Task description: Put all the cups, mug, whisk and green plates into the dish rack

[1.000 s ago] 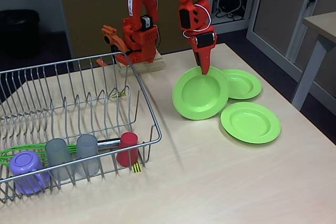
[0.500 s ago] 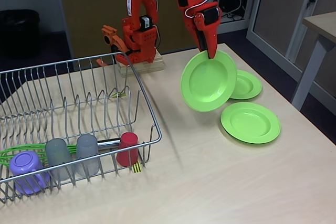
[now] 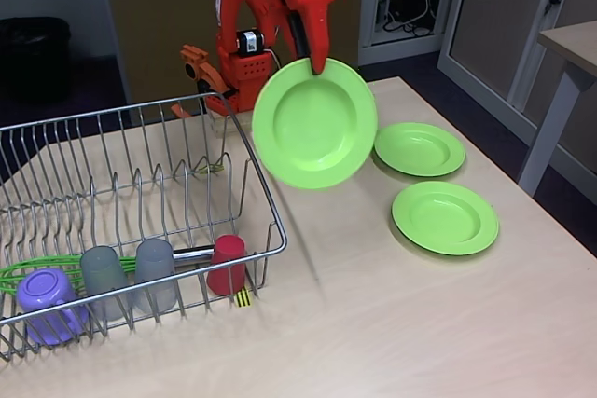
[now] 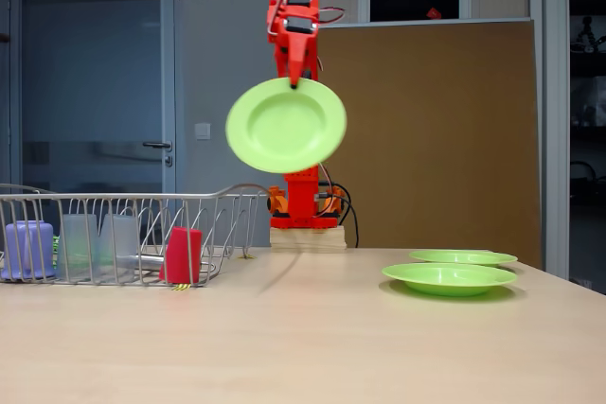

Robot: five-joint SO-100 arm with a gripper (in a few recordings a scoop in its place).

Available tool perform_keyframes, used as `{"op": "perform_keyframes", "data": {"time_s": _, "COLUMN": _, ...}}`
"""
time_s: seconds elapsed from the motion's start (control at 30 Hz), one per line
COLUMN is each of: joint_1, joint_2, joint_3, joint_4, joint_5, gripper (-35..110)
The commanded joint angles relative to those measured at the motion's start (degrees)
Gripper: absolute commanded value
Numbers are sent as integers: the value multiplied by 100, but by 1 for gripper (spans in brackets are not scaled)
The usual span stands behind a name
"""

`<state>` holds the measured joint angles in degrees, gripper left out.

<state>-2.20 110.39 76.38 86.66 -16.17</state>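
Lime-green plates (image 3: 315,124), red cup (image 3: 227,264), lilac mug (image 3: 47,298), silver rack (image 3: 140,193) with yellow-black tag (image 3: 242,298).

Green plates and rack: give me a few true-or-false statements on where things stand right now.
1. The jaws grip a green plate by its rim, clear of the table. True.
2. Three plates lie on the table. False: two plates lie there.
3. The red cup is inside the dish rack. True.
4. The purple mug stands on the table outside the rack. False: it is in the rack, beside the grey cups.
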Motion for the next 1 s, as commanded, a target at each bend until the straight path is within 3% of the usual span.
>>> {"op": "perform_keyframes", "data": {"time_s": 0.0, "joint_1": 861, "joint_2": 369, "joint_3": -114, "joint_4": 70, "joint_5": -193, "gripper": 0}}
{"op": "perform_keyframes", "data": {"time_s": 0.37, "joint_1": 3375, "joint_2": 220, "joint_3": 791, "joint_4": -334, "joint_5": 782, "gripper": 0}}
{"op": "perform_keyframes", "data": {"time_s": 0.97, "joint_1": 4597, "joint_2": -1160, "joint_3": 958, "joint_4": -932, "joint_5": 580, "gripper": 0}}
